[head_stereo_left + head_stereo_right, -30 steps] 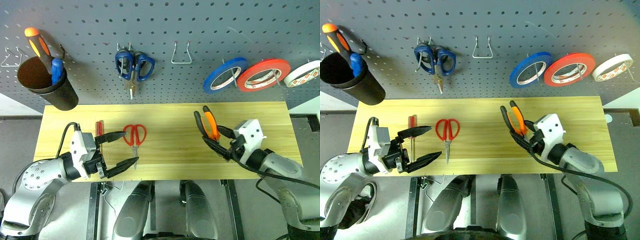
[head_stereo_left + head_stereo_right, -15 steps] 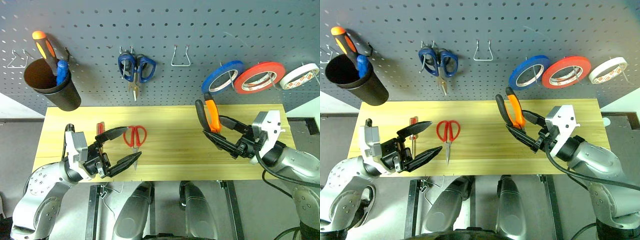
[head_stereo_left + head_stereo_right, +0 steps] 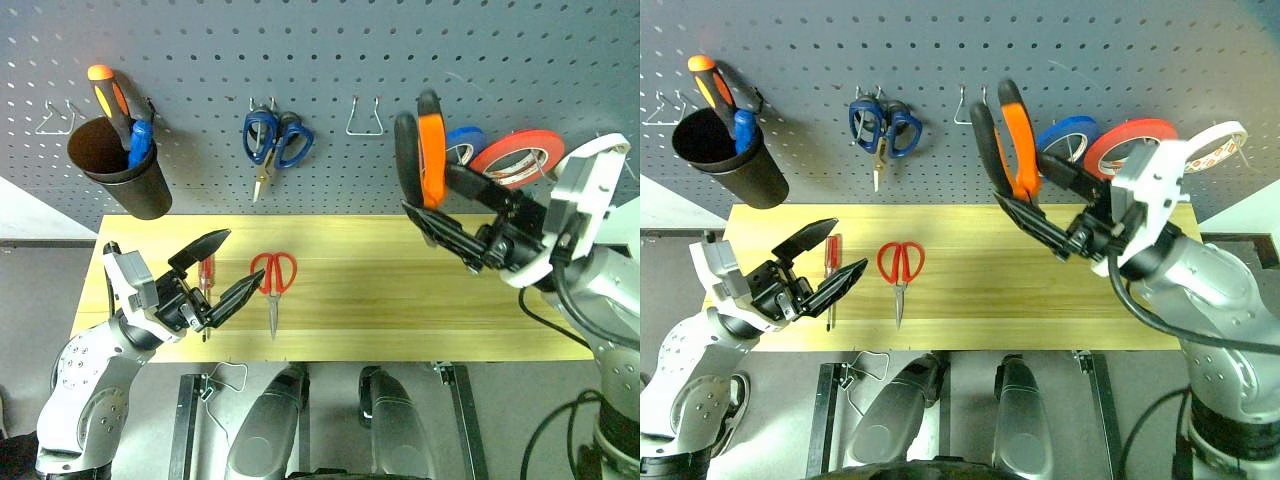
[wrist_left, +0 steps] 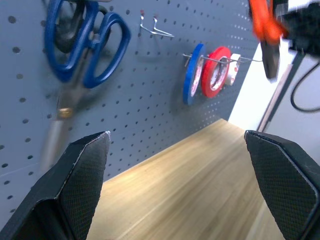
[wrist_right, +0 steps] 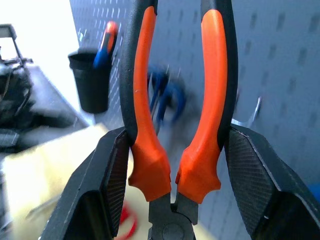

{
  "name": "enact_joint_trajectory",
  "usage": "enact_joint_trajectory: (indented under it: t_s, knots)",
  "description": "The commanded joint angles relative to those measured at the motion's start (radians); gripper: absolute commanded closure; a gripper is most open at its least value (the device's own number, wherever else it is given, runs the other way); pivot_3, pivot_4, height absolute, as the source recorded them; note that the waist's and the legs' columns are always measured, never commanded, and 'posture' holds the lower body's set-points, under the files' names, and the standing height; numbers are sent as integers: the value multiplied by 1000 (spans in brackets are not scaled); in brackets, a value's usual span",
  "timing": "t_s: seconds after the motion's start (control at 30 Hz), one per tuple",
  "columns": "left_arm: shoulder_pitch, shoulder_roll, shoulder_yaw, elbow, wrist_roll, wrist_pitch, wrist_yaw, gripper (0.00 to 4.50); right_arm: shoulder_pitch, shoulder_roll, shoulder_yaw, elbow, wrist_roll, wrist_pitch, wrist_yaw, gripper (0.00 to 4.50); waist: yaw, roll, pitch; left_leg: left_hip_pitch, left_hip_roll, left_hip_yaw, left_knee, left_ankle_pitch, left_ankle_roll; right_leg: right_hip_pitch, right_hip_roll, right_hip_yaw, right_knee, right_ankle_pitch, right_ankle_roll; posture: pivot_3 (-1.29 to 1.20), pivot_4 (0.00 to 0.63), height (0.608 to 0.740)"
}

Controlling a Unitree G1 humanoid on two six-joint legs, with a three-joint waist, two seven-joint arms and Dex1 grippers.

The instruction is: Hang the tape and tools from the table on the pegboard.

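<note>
Right gripper (image 3: 437,213) clamps our one pliers (image 3: 420,150); left gripper (image 3: 222,268) gapes empty; three tape rolls hang.

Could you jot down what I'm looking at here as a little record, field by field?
Right gripper: shut on the pliers, handles up before the pegboard
Left gripper: open, empty
On table: red scissors, red screwdriver
On pegboard: red tape, blue scissors, black cup, empty hook
</note>
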State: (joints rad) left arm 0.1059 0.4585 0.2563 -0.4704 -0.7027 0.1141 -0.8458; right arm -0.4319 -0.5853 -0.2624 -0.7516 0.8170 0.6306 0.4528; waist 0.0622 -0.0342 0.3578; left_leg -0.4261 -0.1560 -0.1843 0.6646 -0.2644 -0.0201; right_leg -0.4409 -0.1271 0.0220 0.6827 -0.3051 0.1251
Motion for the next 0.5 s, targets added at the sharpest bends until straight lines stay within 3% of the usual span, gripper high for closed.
enact_joint_trajectory:
  t_s: [0.03, 0.5]
  knots:
    - [-2, -19, -4, 2, 14, -48, -7, 0, -125, 64, 74, 19, -89, -63, -102, 1977, 3, -1, -2, 0, 0, 0, 0, 0, 0, 0, 0, 0, 0, 0, 0, 98, 283, 710]
    - [13, -31, -32, 2, 48, -86, -3, 0, -272, 299, 290, 346, -475, -301, -220, 1977, -3, -4, -5, 0, 5, 3, 1, 0, -1, -2, 4, 0, 1, 3, -3, 105, 291, 710]
